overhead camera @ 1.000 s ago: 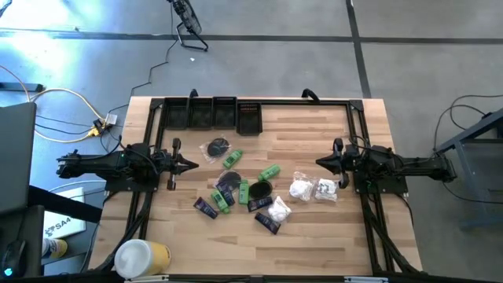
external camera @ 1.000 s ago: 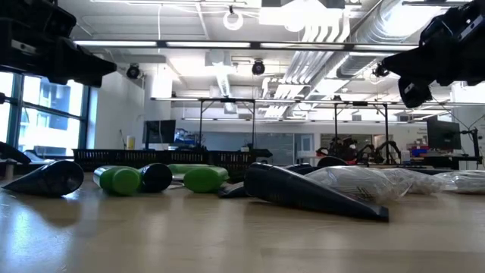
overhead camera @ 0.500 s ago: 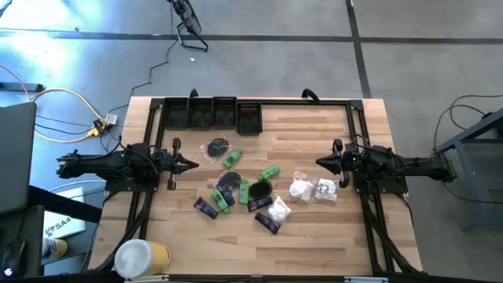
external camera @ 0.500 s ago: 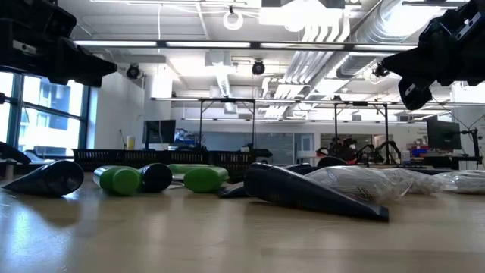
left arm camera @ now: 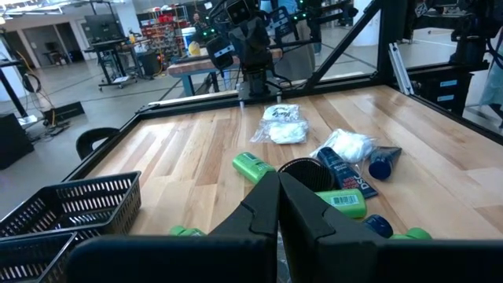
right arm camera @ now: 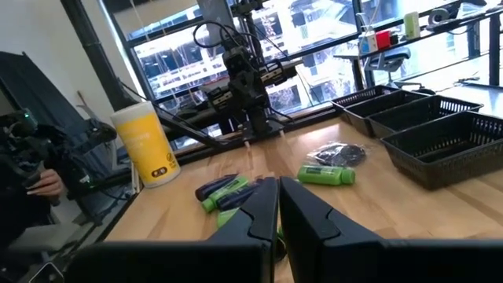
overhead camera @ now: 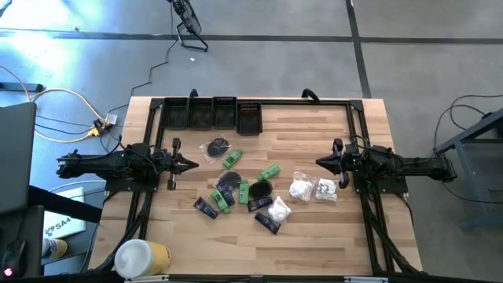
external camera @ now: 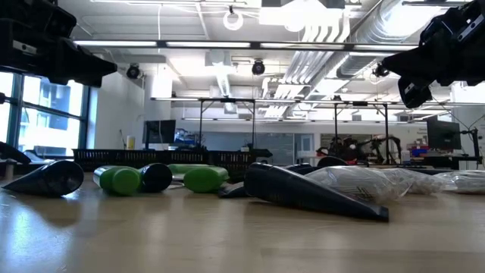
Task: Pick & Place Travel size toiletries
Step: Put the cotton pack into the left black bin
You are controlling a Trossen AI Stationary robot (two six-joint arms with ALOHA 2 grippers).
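Note:
The travel size toiletries lie loose in the middle of the table: green bottles (overhead camera: 269, 172), dark sachets (overhead camera: 206, 207), round black discs (overhead camera: 261, 189) and white wrapped packets (overhead camera: 301, 189). In the low view a green bottle (external camera: 204, 179) and a dark sachet (external camera: 311, 194) lie flat on the wood. My left gripper (overhead camera: 194, 165) hovers shut at the pile's left, pointing level toward it. My right gripper (overhead camera: 319, 162) hovers shut at the pile's right. Both stand clear above the table, and in the wrist views the shut fingers (left arm camera: 277, 206) (right arm camera: 277, 206) hold nothing.
Black mesh baskets (overhead camera: 214, 114) line the far edge at the left. A large white-and-yellow cylinder (overhead camera: 141, 258) stands at the near left corner. A black frame (overhead camera: 357, 126) borders the table. A person's hand (right arm camera: 43, 182) shows beyond the table in the right wrist view.

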